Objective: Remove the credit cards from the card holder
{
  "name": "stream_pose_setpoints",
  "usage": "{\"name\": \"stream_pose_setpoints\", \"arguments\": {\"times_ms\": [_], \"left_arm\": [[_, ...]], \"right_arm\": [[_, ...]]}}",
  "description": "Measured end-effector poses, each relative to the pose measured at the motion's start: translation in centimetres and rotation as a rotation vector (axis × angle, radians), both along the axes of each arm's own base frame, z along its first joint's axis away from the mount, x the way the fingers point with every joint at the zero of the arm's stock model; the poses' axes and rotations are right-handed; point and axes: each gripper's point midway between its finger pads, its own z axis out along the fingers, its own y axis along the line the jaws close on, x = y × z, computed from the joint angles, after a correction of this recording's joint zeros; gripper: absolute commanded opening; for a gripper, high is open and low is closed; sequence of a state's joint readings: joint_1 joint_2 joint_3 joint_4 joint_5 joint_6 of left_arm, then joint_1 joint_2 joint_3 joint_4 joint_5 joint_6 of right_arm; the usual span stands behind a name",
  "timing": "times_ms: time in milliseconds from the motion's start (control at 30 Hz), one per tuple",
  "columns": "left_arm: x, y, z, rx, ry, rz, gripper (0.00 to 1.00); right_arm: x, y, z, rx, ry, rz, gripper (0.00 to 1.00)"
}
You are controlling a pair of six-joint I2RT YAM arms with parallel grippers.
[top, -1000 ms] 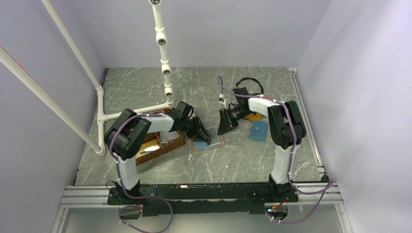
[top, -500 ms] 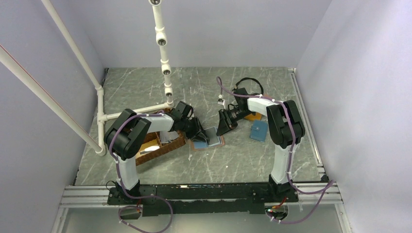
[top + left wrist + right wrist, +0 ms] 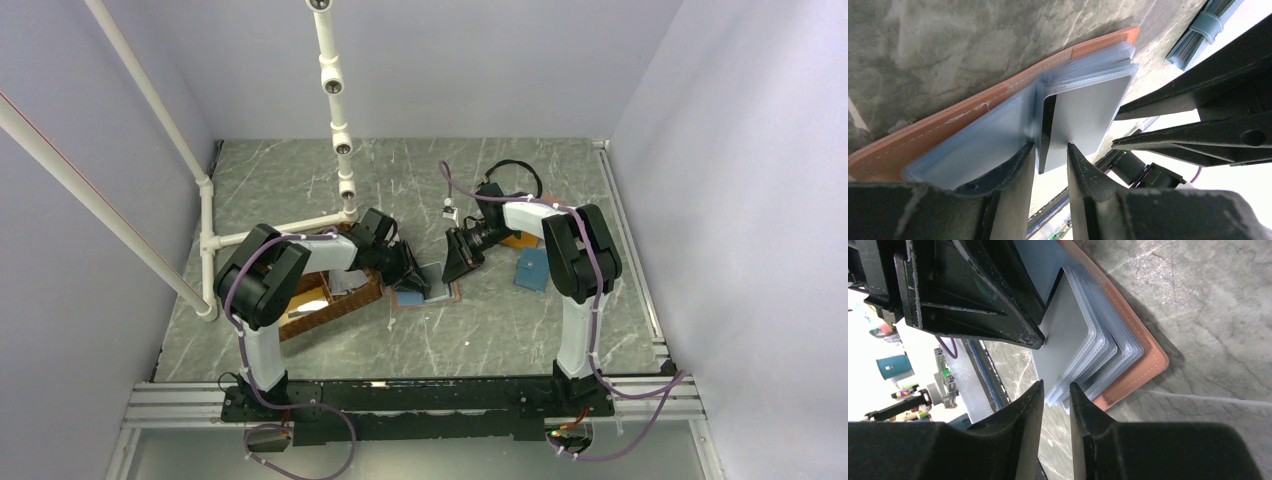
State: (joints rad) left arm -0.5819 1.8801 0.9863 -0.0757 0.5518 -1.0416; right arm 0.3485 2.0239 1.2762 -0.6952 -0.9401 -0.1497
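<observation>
A basket (image 3: 340,310) sits on the table (image 3: 450,340) under the left arm. Just right of it the holder (image 3: 948,122) lies open and flat, its pink rim showing around the blue pockets (image 3: 1108,347), which fan upward. One grey card (image 3: 1083,112) stands raised at the fold, tilted.

The left gripper (image 3: 1050,146) has its jaws a narrow way apart, with the card's edge between them. The right gripper (image 3: 1056,386) faces it from the other side, jaws just as narrow, at the corner of the pocket leaves. The fingers hide the contact in both wrist views, so I cannot tell whether either one actually pinches anything.

Farther back, a teal wallet (image 3: 533,268) lies right of the right gripper. An orange wallet (image 3: 520,241) lies beyond it, partly under that arm.
</observation>
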Motion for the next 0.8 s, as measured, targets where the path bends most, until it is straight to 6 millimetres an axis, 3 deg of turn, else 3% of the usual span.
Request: {"name": "stream_pose_setpoints", "arguments": {"times_ms": [100, 233, 400, 633, 800], "left_arm": [[0.0, 0.0, 0.0, 0.0, 0.001, 0.0, 0.36], [0.0, 0.0, 0.0, -0.003, 0.002, -0.001, 0.36], [0.0, 0.0, 0.1, -0.01, 0.004, -0.003, 0.38], [0.0, 0.0, 0.1, -0.018, 0.002, -0.003, 0.4], [0.0, -0.1, 0.1, -0.047, 0.002, 0.005, 0.43]], "right_arm": [[-0.1, 0.2, 0.3, 0.017, 0.006, 0.002, 0.2], [-0.1, 0.4, 0.7, 0.04, 0.01, 0.006, 0.19], [-0.2, 0.7, 1.0, 0.063, 0.02, 0.007, 0.31], [-0.4, 0.8, 0.6, 0.043, 0.035, 0.007, 0.32], [-0.3, 0.8, -0.1, 0.011, 0.043, 0.004, 0.21]]}}
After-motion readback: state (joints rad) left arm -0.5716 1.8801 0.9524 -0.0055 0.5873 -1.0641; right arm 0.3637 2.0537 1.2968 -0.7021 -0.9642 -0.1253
